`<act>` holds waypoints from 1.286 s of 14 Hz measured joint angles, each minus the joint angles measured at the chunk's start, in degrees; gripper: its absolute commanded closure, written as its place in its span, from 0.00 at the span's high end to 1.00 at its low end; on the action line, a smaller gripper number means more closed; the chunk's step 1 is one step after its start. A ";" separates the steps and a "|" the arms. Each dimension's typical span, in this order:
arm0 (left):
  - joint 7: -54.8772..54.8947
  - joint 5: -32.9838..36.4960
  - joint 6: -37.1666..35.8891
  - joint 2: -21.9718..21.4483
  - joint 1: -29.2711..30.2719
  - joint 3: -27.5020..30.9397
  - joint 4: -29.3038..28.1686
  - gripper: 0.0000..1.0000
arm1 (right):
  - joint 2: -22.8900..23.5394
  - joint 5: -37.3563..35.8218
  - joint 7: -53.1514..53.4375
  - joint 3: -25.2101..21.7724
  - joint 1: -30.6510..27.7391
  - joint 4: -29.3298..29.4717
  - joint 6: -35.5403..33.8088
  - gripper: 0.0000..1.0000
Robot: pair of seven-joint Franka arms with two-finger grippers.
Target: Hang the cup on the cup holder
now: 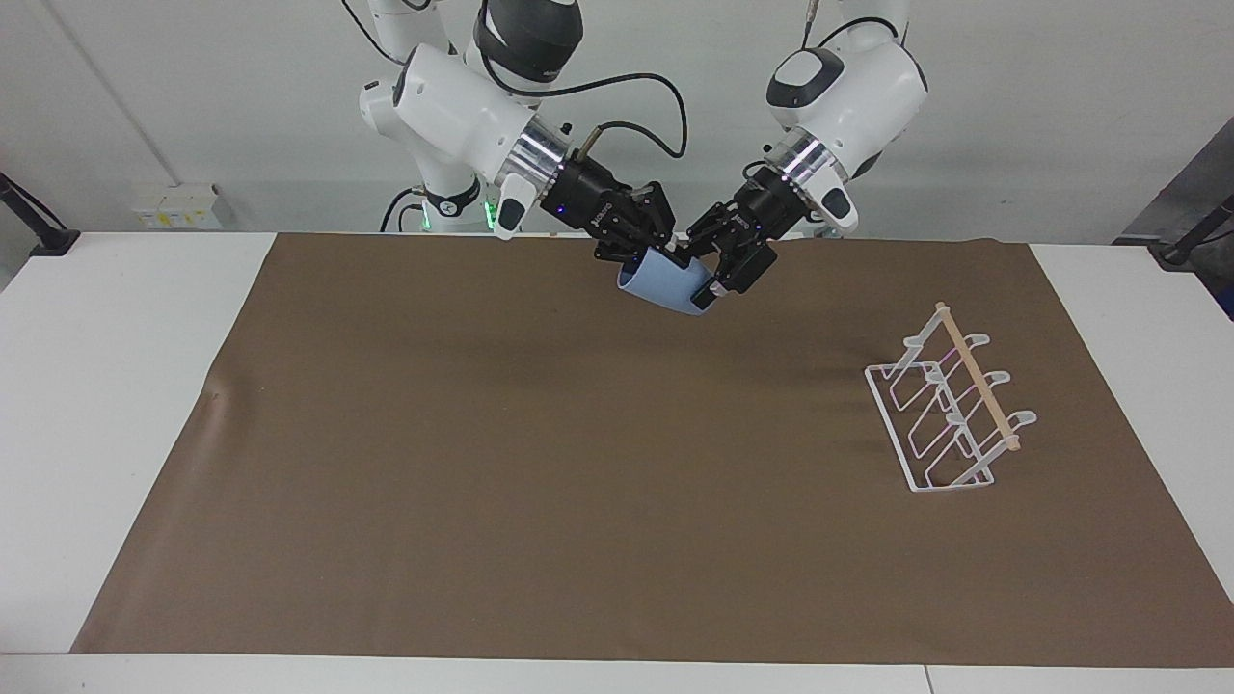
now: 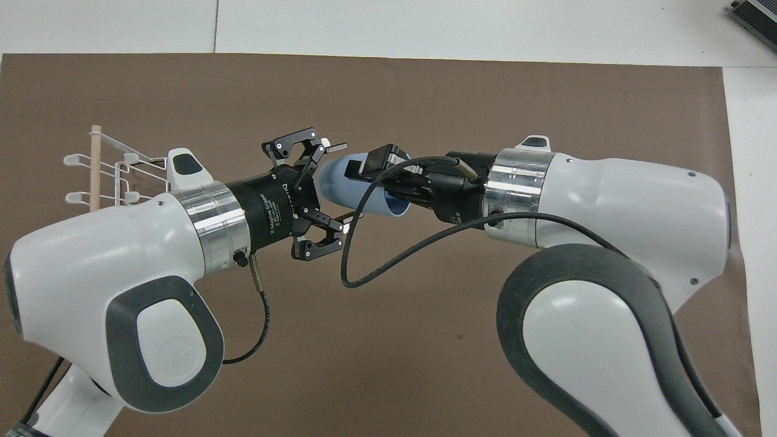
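Right tool [image 1: 656, 256] grips cup [image 1: 665, 287] rim, upper centre. Overhead only: left tool [image 2: 340, 185] fingers gape astride cup's base.

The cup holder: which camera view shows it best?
The facing view: the whole cup holder stands unobstructed on the brown mat. In the overhead view the left arm hides part of it; only some prongs and the wooden rod show.

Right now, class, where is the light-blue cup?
The cup is in the air over the brown mat, held on its side by the right gripper, its base between the left gripper's fingers.
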 measured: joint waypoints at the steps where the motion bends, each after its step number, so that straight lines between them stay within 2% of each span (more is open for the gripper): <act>1: 0.00 0.00 -0.08 0.02 0.05 0.10 -0.01 0.32 | 0.00 0.00 0.00 -0.01 0.00 0.00 0.16 0.00; 2: 0.21 0.05 -0.10 0.04 0.05 0.13 -0.05 0.00 | -0.01 0.02 0.02 -0.08 -0.01 -0.03 0.50 0.00; 6: 0.46 0.03 -0.10 0.08 0.05 0.14 -0.06 0.00 | 0.01 0.07 0.07 -0.08 -0.01 -0.06 0.50 0.00; 7: 0.46 0.03 -0.10 0.08 0.05 0.14 -0.06 0.00 | 0.01 0.07 0.10 -0.08 -0.01 -0.06 0.50 0.06; 9: 0.45 0.00 -0.10 0.08 0.05 0.14 -0.06 0.00 | 0.01 0.07 0.41 -0.09 -0.01 -0.06 0.51 0.53; 10: 0.38 -0.01 -0.10 0.08 0.06 0.14 -0.06 0.00 | 0.00 0.07 0.58 -0.09 -0.01 -0.06 0.51 1.00; 18: -0.08 -0.03 -0.06 0.30 0.81 0.73 -0.06 0.00 | -0.01 0.08 0.82 -0.09 0.00 -0.08 0.50 1.00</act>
